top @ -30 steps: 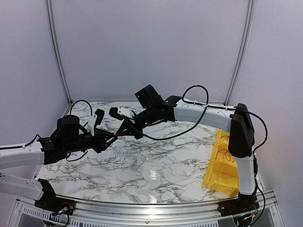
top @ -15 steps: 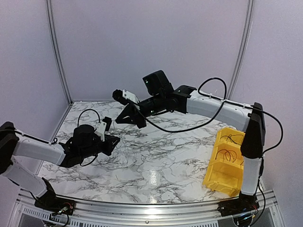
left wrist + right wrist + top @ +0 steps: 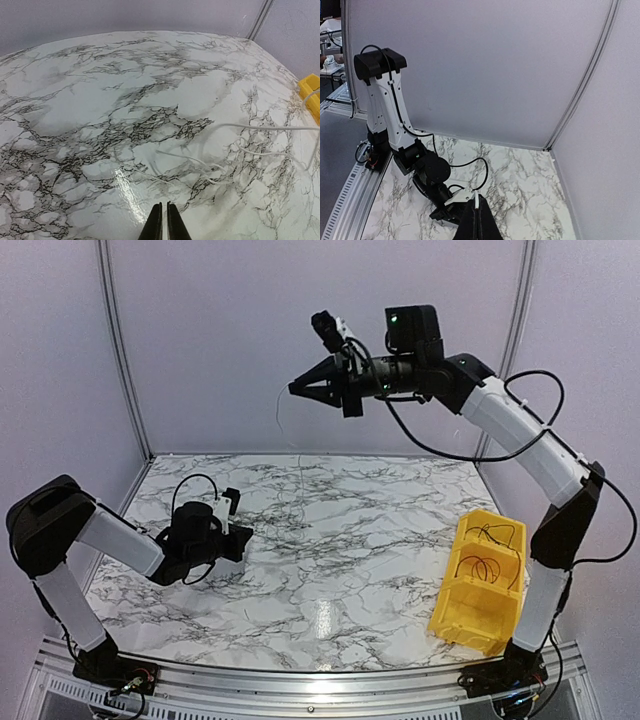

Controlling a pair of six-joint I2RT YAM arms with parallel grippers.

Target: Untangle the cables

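Note:
My right gripper (image 3: 294, 389) is raised high above the back of the table. In the right wrist view, my right gripper (image 3: 477, 206) is shut on the end of a whitish cable (image 3: 477, 199). A thin strand of that cable (image 3: 278, 415) hangs below it. My left gripper (image 3: 244, 535) sits low over the left of the marble table. In the left wrist view its fingers (image 3: 156, 222) are closed to a hairline gap, and I see nothing between them. Pale cables (image 3: 196, 160) curl on the marble just ahead of them. Dark looped cables (image 3: 480, 568) lie in the yellow bin.
The yellow bin (image 3: 455, 610) stands at the right front of the marble table (image 3: 330, 580), and its corner (image 3: 311, 86) shows in the left wrist view. Grey walls with metal posts (image 3: 122, 350) close in the back and sides. The left arm (image 3: 422, 172) lies below the right gripper.
The right arm has swung from table height up high and rightward, keeping its jaws shut on the whitish cable. The left arm has drawn back, and its gripper has dropped to the table and closed.

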